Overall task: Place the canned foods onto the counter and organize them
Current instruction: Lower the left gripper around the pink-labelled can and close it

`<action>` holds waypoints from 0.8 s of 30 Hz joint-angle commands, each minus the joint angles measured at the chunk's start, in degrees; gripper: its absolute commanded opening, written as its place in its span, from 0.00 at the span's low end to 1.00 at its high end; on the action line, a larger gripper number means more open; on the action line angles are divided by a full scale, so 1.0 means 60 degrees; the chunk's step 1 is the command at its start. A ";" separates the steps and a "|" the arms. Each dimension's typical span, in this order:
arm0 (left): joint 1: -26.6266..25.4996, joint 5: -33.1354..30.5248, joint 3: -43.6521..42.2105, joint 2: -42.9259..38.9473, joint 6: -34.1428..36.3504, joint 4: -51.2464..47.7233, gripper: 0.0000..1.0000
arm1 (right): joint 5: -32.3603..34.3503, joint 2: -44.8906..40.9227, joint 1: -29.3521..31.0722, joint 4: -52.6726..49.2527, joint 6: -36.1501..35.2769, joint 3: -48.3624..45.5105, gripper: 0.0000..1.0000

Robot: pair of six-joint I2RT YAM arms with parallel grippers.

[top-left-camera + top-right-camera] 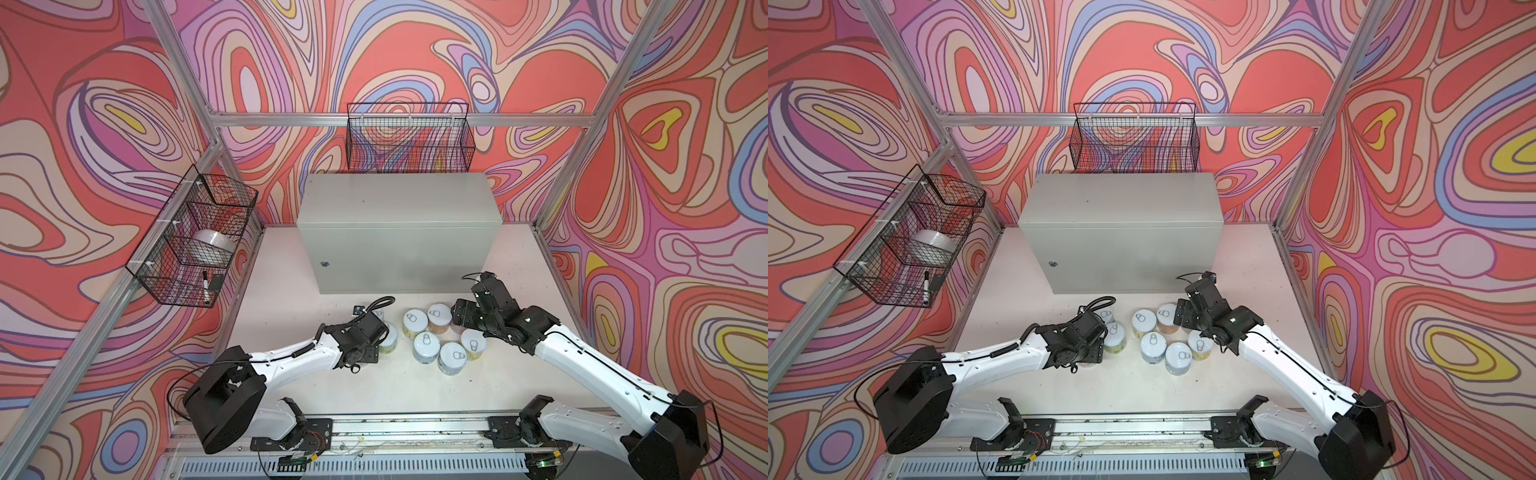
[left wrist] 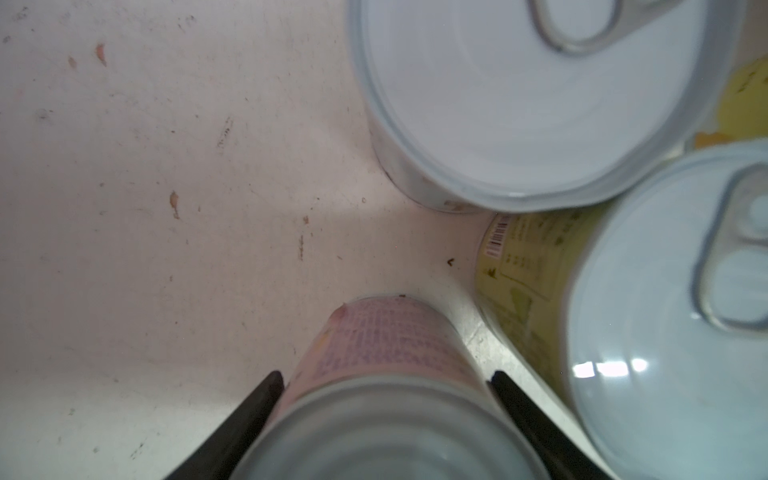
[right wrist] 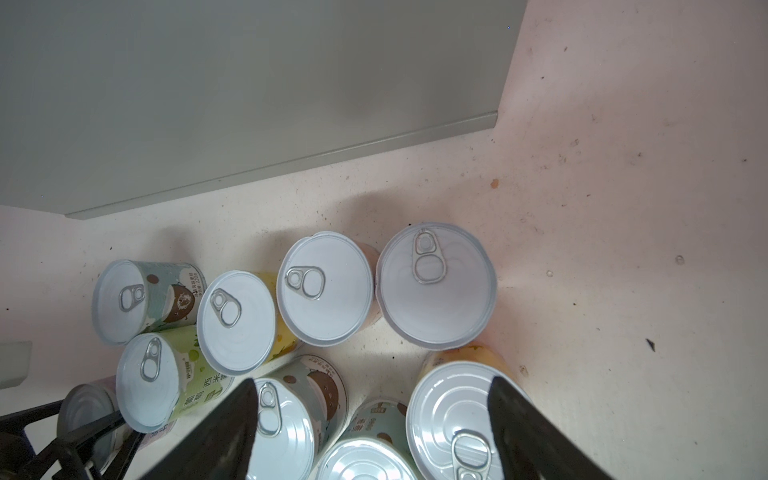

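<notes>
Several canned foods stand upright in a cluster (image 1: 432, 336) (image 1: 1156, 336) on the pale table, in front of the light-grey counter (image 1: 399, 199) (image 1: 1121, 199) (image 3: 249, 83), whose top is bare. My left gripper (image 2: 384, 378) points down at the cluster's left end. Its black fingers (image 2: 257, 399) stand open on both sides of a pink-labelled can (image 2: 386, 340) (image 3: 83, 411). A green can (image 1: 390, 336) (image 2: 523, 270) stands right beside it. Above the cluster's right end hangs my right gripper (image 3: 372, 382) (image 1: 461, 313), open wide, nothing between its fingers.
A black wire basket (image 1: 409, 137) hangs on the back wall just above the counter. Another wire basket (image 1: 195, 237) on the left wall holds a white roll and a marker. The arm bases sit on a metal rail (image 1: 395, 428) along the front.
</notes>
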 commanded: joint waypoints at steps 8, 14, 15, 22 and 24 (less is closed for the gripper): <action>-0.0025 -0.0054 -0.0280 -0.0337 -0.0283 -0.0200 0.71 | 0.0087 0.0028 0.0067 0.0207 0.0054 -0.0204 0.89; -0.0017 -0.0100 -0.0281 -0.0262 -0.0268 -0.0205 0.49 | 0.0106 0.0043 0.0067 0.0239 0.0040 -0.0204 0.89; -0.0018 -0.0120 -0.0272 -0.0288 -0.0253 -0.0230 0.43 | 0.0108 0.0051 0.0075 0.0261 0.0048 -0.0191 0.89; -0.0013 -0.0580 0.0141 -0.0409 0.0079 -0.0945 0.08 | 0.0118 0.0116 0.0070 0.0260 -0.0041 -0.0072 0.89; -0.0017 -0.0639 0.0304 -0.0449 0.0169 -0.1164 0.00 | 0.0112 0.0107 0.0067 0.0249 -0.0049 -0.0057 0.89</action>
